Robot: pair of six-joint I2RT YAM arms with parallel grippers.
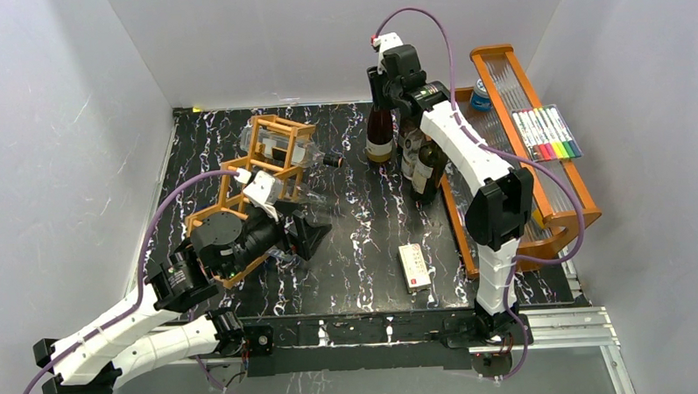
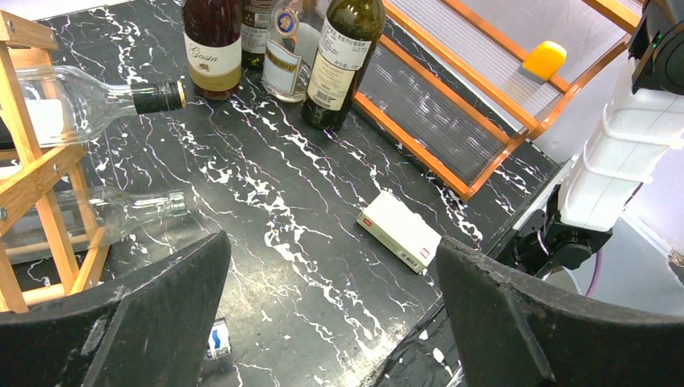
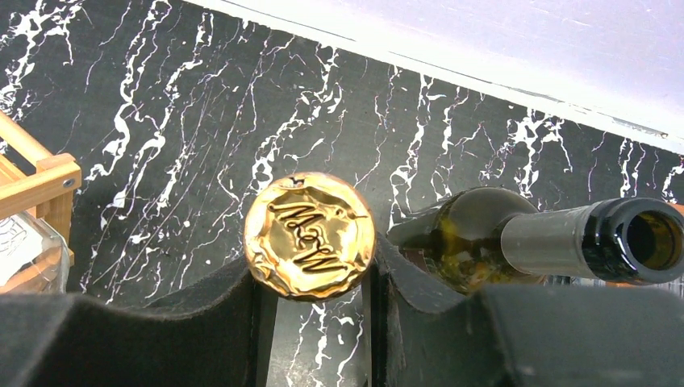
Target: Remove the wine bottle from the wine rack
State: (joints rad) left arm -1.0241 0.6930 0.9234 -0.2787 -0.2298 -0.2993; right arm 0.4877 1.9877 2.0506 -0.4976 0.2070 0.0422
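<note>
— Where does the top view sit?
— High above and behind both arm bases, tilted down over the whole table (image 1: 364, 240).
— And the left wrist view?
— Well above the tabletop. It looks out through the left gripper (image 2: 332, 242) at the standing bottles (image 2: 323, 56) ahead of it, with the wine rack (image 2: 36, 185) off its left finger.
— The right wrist?
— Slanted down and very close. The gold-capped bottle (image 3: 310, 234) fills the gap of the right gripper (image 3: 316, 278).
— What's shared?
— Rack, bottles and marbled tabletop appear in all three.
</note>
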